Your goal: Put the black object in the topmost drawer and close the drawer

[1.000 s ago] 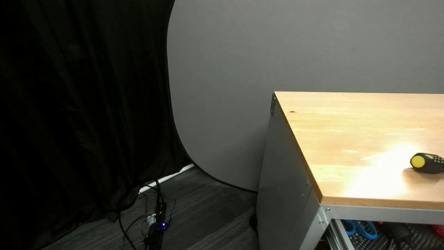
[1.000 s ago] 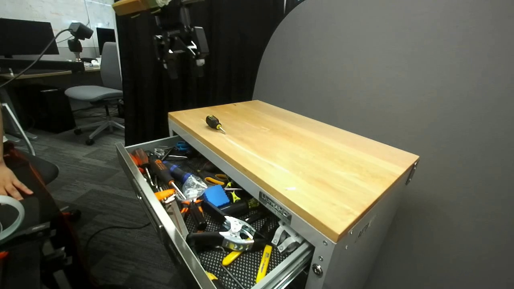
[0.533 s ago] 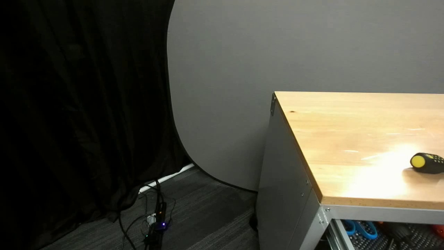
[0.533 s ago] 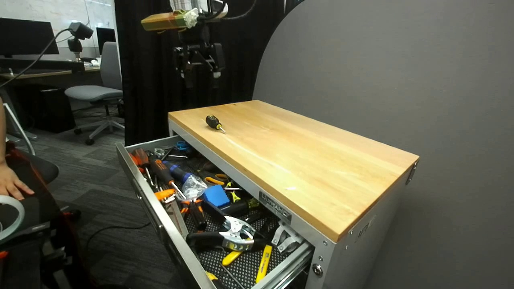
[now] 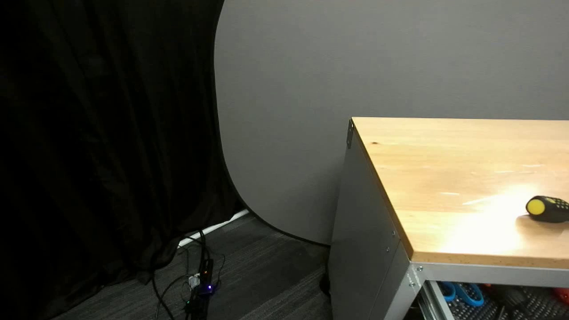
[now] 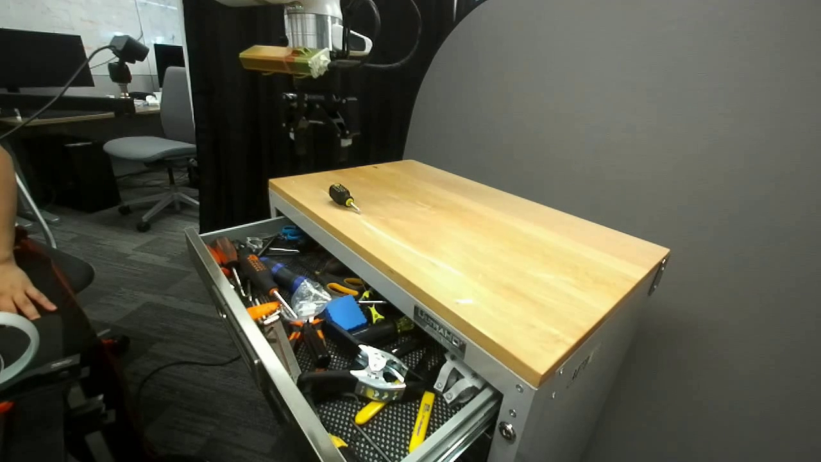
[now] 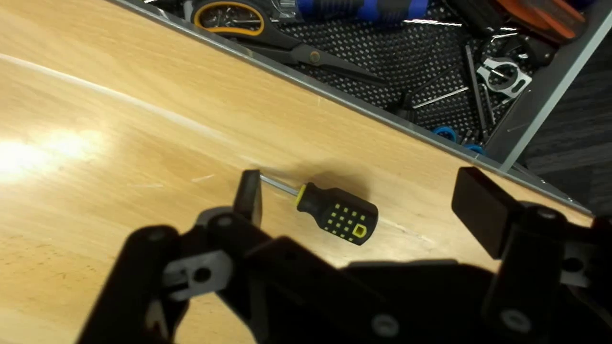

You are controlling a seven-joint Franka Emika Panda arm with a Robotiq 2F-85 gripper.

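Observation:
The black object is a stubby screwdriver [image 6: 340, 195] with a black handle, yellow marks and a short metal shaft. It lies on the wooden cabinet top; an exterior view [image 5: 547, 209] shows its yellow end, cut off by the picture edge. My gripper [image 6: 322, 145] is open and empty above the cabinet top. In the wrist view the screwdriver [image 7: 340, 215] shows between the spread fingers [image 7: 366, 203], apart from them; the left finger covers the shaft's tip. The topmost drawer [image 6: 256, 337] is pulled open and full of tools; its side wall shows in the wrist view [image 7: 557, 95].
The wooden top [image 6: 487, 256] stands above the open drawer. In the drawer lie a spring clamp [image 6: 380, 372], a blue block [image 6: 346, 312], scissors [image 7: 314, 56] and several hand tools. A person's hand [image 6: 22, 295] rests at the far left. A black curtain [image 5: 111, 133] hangs behind.
My gripper has moved right and down toward the cabinet top, and more of the arm has come into view. The screwdriver and the drawer have not moved.

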